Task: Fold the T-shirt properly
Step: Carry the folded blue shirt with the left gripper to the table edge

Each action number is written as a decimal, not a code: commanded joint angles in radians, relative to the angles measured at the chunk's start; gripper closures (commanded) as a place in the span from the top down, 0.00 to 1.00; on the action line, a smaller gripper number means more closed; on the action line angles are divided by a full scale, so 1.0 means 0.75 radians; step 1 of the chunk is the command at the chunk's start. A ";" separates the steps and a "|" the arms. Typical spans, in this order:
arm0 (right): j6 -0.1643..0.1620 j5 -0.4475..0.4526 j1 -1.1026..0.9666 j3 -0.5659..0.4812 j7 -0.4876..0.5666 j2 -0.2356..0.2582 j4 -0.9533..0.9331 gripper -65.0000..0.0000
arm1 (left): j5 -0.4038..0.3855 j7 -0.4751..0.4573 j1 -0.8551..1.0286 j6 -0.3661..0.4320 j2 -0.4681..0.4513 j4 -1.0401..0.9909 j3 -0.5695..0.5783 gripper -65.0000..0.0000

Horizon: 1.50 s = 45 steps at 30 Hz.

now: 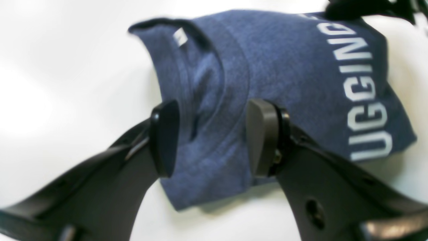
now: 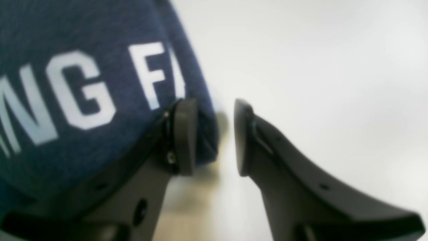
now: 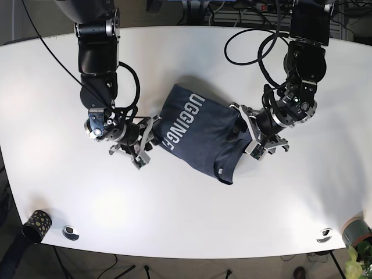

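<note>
Base: T-shirt (image 3: 200,131) btwn both jaws

Blurred wrist views cut the T-shirt (image 1: 284,77) lettering short at the frame edges. On the desk (image 3: 186,215), small items at the near corners are too small to identify; one is cropped.

The T-shirt (image 3: 203,131) was heathered navy blue with white block lettering and a small white neck label. The counter (image 3: 192,215) was plain glossy white. Both claws, left (image 1: 212,137) and right (image 2: 210,137), were matte black.
</note>
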 commanded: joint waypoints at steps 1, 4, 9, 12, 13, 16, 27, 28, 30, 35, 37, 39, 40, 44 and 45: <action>0.012 0.011 -0.016 0.000 -0.052 -0.003 0.130 0.26 | -0.012 -0.035 -0.017 0.019 0.029 0.022 -0.043 0.45; 0.012 0.011 -0.110 -0.002 -0.124 -0.025 0.255 0.26 | -0.012 -0.035 0.005 0.095 0.066 0.022 -0.106 0.45; 0.012 0.011 -0.256 -0.002 -0.228 -0.113 0.451 0.26 | -0.020 -0.035 0.010 0.218 0.090 0.022 -0.137 0.45; 0.012 0.013 -0.323 -0.004 -0.291 -0.179 0.543 0.26 | -0.022 -0.035 0.018 0.277 0.092 0.022 -0.137 0.45; 0.012 0.013 -0.342 -0.006 -0.310 -0.205 0.563 0.26 | -0.022 -0.035 0.030 0.300 0.094 0.022 -0.135 0.45; 0.012 0.011 -0.382 -0.090 -0.338 -0.257 0.584 0.26 | -0.018 -0.035 0.040 0.330 0.123 0.028 -0.135 0.45; 0.012 0.015 -0.448 -0.321 -0.338 -0.328 0.639 0.26 | -0.012 -0.037 0.044 0.332 0.188 0.026 -0.127 0.45; 0.012 0.023 -0.446 -0.309 -0.338 -0.328 0.639 0.26 | -0.010 -0.037 0.044 0.334 0.192 0.026 -0.127 0.45; 0.012 0.064 -0.440 -0.264 -0.338 -0.320 0.639 0.26 | 0.017 -0.037 0.046 0.334 0.195 0.028 -0.125 0.45; 0.012 0.175 -0.413 -0.203 -0.338 -0.232 0.635 0.26 | 0.150 -0.041 0.046 0.334 0.231 0.026 -0.057 0.46; 0.012 0.217 -0.413 -0.203 -0.338 -0.193 0.635 0.26 | 0.207 -0.041 0.046 0.334 0.237 0.018 -0.041 0.49; 0.012 0.262 -0.411 -0.201 -0.338 -0.160 0.635 0.26 | 0.231 -0.043 0.052 0.332 0.250 -0.013 -0.028 0.58; 0.012 0.277 -0.405 -0.196 -0.338 -0.152 0.633 0.26 | 0.233 -0.047 0.065 0.332 0.252 -0.027 -0.026 0.61; 0.012 0.316 -0.401 -0.135 -0.338 -0.148 0.633 0.26 | 0.238 -0.152 0.112 0.330 0.240 -0.072 -0.022 0.68; 0.012 0.320 -0.401 -0.119 -0.338 -0.146 0.633 0.26 | 0.238 -0.162 0.120 0.330 0.237 -0.109 -0.022 0.69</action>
